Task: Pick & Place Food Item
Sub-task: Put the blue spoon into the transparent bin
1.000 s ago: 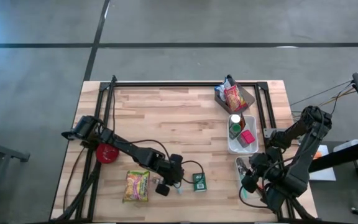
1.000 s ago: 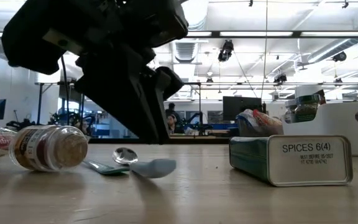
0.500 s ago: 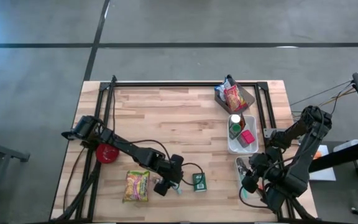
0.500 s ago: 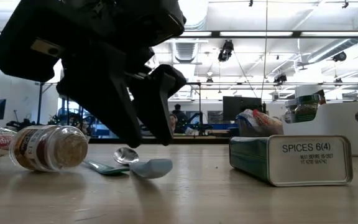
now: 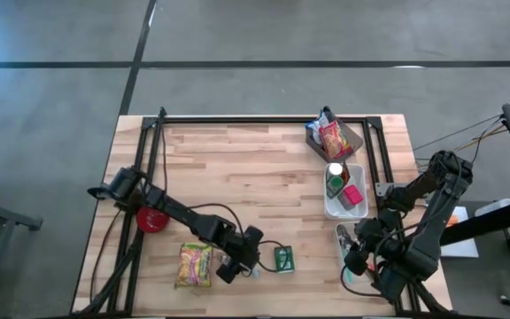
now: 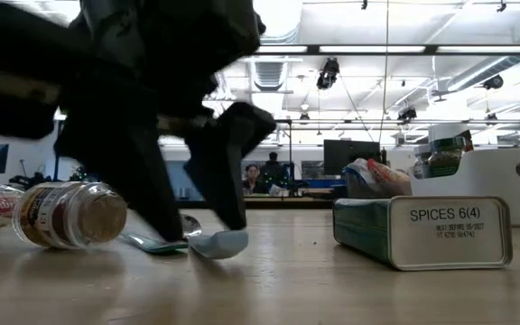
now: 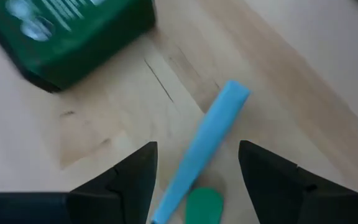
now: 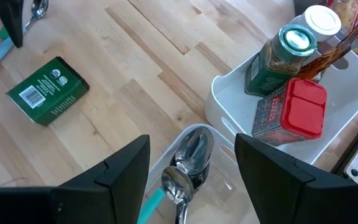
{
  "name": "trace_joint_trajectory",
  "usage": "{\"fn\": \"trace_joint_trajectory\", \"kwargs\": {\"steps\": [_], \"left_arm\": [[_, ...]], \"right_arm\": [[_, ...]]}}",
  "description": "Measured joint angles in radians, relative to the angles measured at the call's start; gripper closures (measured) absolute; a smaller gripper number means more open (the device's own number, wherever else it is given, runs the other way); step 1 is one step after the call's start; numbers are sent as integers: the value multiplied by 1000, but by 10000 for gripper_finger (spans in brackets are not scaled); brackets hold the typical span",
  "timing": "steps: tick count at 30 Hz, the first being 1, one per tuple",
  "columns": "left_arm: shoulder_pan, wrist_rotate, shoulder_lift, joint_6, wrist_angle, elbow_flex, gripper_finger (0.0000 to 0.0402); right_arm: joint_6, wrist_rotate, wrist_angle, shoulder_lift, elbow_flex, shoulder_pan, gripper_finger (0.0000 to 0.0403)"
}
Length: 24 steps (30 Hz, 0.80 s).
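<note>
L claw (image 5: 230, 271) released, fingers astride blue spoon handle (image 7: 201, 149) at lower centre of tabletop (image 5: 264, 168), green spice tin (image 5: 282, 258) just right, R claw (image 5: 354, 259) released at lower right over tray w/ spoons (image 8: 188, 163)

We are in a robotics lab or open workshop — polished concrete floor (image 5: 237, 53) under the wooden table (image 5: 264, 168), exposed ceiling strip lights (image 6: 377, 50), monitors (image 6: 346, 155) and a seated person (image 6: 258, 178) behind.
</note>
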Motion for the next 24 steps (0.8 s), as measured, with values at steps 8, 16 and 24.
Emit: {"fn": "trace_joint_trajectory", "kwargs": {"steps": [8, 16, 24], "left_arm": [[-3, 4, 102, -2, -2, 106, 197], [-2, 14, 123, -5, -35, 125, 335], [7, 7, 117, -54, -42, 124, 373]], "right_arm": [[-28, -51, 14, 0, 0, 0, 169], [-25, -56, 23, 0, 6, 1, 169], [-32, -53, 23, 0, 6, 1, 169]]}}
